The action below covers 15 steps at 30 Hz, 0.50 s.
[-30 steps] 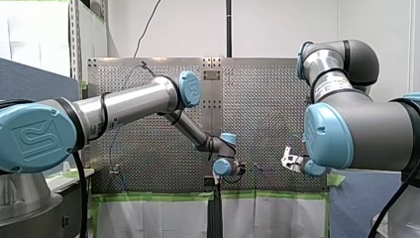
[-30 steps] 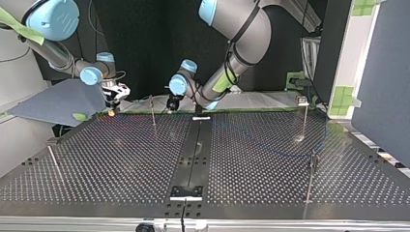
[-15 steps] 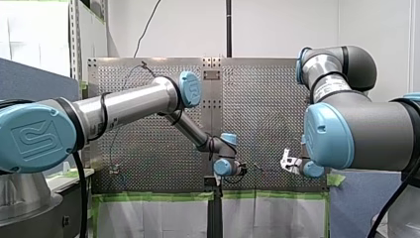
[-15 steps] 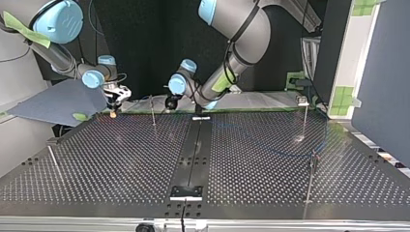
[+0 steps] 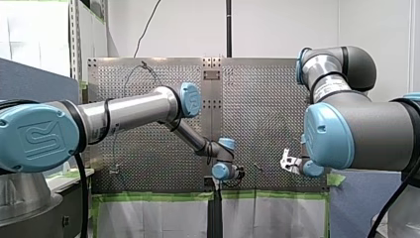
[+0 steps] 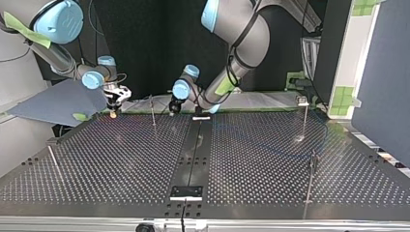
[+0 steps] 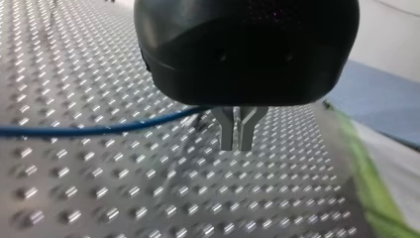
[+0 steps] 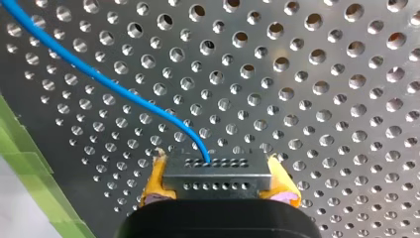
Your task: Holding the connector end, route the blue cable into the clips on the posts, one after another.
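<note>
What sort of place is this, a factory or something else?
Probably a robotics lab test cell: two robot arms at a perforated table with thin posts, my right gripper holding the connector of a blue cable.

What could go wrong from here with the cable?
1. The cable runs right beside my shut left pincer; it may snag there.
2. My right pincer clamps the connector only by its ends; a taut cable could twist it loose.
</note>
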### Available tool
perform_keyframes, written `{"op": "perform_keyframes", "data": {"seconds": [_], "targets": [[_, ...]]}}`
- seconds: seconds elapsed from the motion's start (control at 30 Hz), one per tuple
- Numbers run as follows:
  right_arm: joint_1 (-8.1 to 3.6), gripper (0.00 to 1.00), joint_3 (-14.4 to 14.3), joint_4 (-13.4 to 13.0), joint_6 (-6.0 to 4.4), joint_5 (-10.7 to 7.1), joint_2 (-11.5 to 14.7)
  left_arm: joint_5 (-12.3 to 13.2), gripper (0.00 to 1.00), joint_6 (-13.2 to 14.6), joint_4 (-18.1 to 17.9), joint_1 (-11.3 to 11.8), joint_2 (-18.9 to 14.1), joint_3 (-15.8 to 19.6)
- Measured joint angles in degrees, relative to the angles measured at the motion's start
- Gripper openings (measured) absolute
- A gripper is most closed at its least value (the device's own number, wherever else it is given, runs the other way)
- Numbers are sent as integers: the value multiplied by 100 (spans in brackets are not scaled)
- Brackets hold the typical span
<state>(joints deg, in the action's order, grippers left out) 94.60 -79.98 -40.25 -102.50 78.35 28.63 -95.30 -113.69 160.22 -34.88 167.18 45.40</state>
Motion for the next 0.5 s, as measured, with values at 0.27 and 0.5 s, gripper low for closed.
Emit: {"op": "perform_keyframes", "data": {"seconds": [0.27, 0.5], "targets": [[-10, 0, 98, 13, -92, 229, -1, 10, 9, -56, 35, 123, 7, -100], [25, 0, 141, 17, -92, 269, -5, 37, 9, -71, 107, 119, 9, -102]]}}
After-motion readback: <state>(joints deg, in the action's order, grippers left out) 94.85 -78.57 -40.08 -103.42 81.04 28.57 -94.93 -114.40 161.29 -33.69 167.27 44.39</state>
